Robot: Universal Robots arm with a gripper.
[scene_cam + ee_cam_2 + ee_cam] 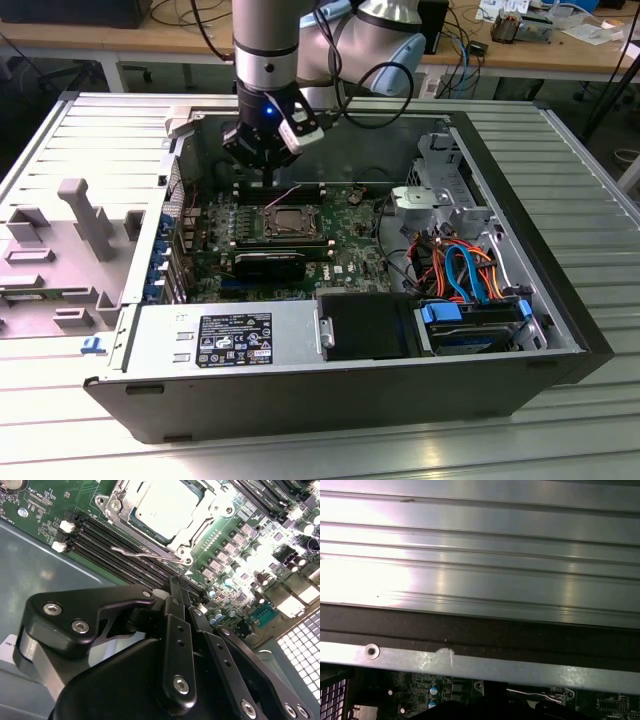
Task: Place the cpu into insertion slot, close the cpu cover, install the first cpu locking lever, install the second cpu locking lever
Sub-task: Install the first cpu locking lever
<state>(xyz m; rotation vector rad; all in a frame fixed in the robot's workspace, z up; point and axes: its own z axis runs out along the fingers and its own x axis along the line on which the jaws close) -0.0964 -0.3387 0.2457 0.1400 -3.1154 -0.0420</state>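
Gripper: we see the gripper (175, 587) hanging over the board's far edge, just beyond the slot; fingers pressed together, nothing between them.
Cpu: the cpu (166, 508) lies flat in the slot (290, 222), silvery top facing up, square, so no long axis.
Cover: the cover (200, 522) lies down around the chip.
Lever: a thin wire lever (145, 553) stands raised from the cover's corner nearest the gripper, in the second wrist view.
Case: the open case (560, 300) lies on the desk (600, 200).
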